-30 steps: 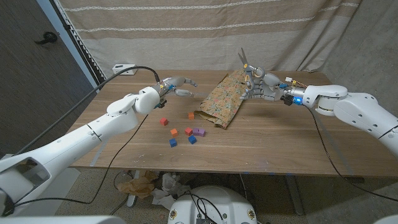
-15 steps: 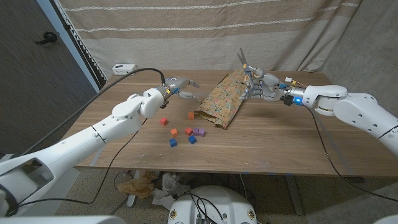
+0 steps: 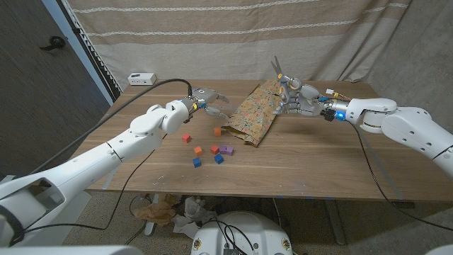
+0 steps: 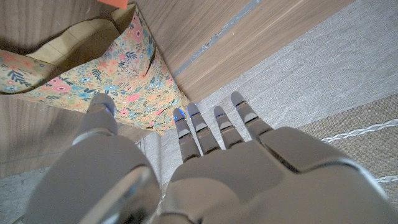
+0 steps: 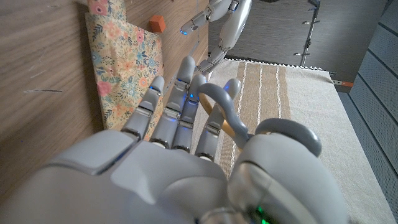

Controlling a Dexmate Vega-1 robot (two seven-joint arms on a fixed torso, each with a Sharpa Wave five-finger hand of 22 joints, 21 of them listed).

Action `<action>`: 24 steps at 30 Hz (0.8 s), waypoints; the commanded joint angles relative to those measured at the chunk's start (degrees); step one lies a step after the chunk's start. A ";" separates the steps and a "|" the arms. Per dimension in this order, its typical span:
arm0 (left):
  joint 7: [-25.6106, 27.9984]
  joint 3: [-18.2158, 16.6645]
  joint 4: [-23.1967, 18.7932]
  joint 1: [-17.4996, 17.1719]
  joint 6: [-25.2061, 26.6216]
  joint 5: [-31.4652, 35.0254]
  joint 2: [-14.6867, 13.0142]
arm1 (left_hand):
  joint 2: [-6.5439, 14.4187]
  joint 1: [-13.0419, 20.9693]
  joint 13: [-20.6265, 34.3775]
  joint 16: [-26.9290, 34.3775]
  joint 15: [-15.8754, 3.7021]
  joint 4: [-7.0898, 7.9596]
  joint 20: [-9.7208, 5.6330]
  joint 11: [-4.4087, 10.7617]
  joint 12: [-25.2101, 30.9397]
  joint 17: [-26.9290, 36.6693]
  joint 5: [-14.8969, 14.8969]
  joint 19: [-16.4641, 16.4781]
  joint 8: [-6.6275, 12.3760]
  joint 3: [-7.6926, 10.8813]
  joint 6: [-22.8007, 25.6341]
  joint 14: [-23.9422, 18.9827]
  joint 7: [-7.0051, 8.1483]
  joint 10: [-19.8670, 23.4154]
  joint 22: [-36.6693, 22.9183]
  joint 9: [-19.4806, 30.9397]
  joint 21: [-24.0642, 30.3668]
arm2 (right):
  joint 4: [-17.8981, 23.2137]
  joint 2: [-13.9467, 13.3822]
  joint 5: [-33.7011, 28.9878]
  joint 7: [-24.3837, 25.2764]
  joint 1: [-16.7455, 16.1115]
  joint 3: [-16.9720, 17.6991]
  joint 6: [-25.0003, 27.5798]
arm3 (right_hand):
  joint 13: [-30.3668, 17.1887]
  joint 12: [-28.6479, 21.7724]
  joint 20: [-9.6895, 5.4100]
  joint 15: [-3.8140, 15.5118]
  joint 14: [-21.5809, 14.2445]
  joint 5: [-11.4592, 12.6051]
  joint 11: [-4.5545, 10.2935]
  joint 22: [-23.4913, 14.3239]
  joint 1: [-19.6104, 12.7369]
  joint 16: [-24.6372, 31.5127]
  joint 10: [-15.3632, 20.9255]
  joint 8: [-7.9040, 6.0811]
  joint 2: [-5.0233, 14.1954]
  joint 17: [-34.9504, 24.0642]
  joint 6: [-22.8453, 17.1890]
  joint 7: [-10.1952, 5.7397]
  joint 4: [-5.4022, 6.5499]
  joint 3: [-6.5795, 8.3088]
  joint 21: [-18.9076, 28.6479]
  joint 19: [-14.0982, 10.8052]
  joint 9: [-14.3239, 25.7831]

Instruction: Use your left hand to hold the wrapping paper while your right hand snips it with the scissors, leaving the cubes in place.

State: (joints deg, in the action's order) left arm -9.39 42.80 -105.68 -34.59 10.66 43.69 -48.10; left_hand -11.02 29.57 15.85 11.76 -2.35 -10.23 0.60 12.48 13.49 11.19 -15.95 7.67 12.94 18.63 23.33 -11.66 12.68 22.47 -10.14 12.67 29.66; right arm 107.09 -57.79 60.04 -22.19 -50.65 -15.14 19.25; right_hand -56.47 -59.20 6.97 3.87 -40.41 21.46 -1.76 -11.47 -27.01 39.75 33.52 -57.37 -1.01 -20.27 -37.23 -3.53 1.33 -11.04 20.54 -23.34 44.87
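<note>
Head view shows the thin, floppy wrapping paper (image 3: 253, 112) best pinned near its folded edge by the spread-fingered, empty left hand (image 3: 209, 99), right hand (image 3: 295, 98) gripping scissors (image 3: 278, 69).

Wrapping paper (image 3: 253, 113): floral print on tan, loosely folded into a long sheet with one end curled open, lying flat near the table's far edge, slanting from the far edge toward the middle.

Scissors (image 3: 277, 69): grey handles, blades pointing up, held upright above the paper's far end, near the table's far edge.

Cubes: two red (image 3: 186, 138), two orange (image 3: 218, 131) (image 3: 214, 149), purple (image 3: 226, 149), two blue (image 3: 197, 162) (image 3: 219, 159), scattered mid-table, just toward the near edge from the paper's curled end.
</note>
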 commanded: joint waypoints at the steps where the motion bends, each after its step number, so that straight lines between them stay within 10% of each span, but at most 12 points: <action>1: 1.66 0.61 1.58 0.23 -3.34 5.86 0.42 | -0.15 0.75 0.31 0.17 -8.33 0.29 0.29 -0.24 0.43 0.07 -0.50 0.52 0.24 -1.06 0.04 -0.28 -0.14 0.43 -0.15 0.28 -0.35 | -0.31 0.09 0.16 -0.22 -0.03 0.04 -0.18 | -0.13 -1.77 0.10 4.60 0.42 0.30 -0.13 -0.04 -0.27 -0.13 0.03 0.13 0.49 -0.01 10.81 11.21 -0.35 -0.06 -0.12 -0.65 0.24; 24: 4.63 3.50 4.31 0.95 -6.14 17.45 3.24 | 1.55 7.04 0.24 -1.01 -5.67 1.06 -1.74 -0.37 -1.69 0.27 -3.63 -2.48 -0.69 -4.59 -0.98 7.61 -0.09 -4.89 -0.37 0.08 -4.91 | -0.30 0.15 0.20 -0.37 -0.32 0.31 -0.66 | 0.57 -2.15 0.33 4.31 0.96 0.33 -0.15 -0.05 -0.31 -0.45 -0.35 0.73 0.89 0.21 10.48 11.40 -0.62 -0.18 -0.58 -0.66 0.13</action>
State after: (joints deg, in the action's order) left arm -4.27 45.02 -102.76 -34.27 6.13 56.66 -46.17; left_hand -9.42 35.96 15.95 10.98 -2.04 -9.25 -1.13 12.15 12.06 11.34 -19.00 5.49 12.47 14.49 22.95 -4.61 12.61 18.34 -10.28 12.66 24.99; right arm 106.48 -57.41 59.99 -22.87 -50.28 -15.29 18.76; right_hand -55.81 -59.92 7.28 3.89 -39.78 21.46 -1.85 -11.48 -27.30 39.36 33.42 -56.97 -0.71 -19.93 -37.43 -3.34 0.86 -11.04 20.11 -23.65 44.99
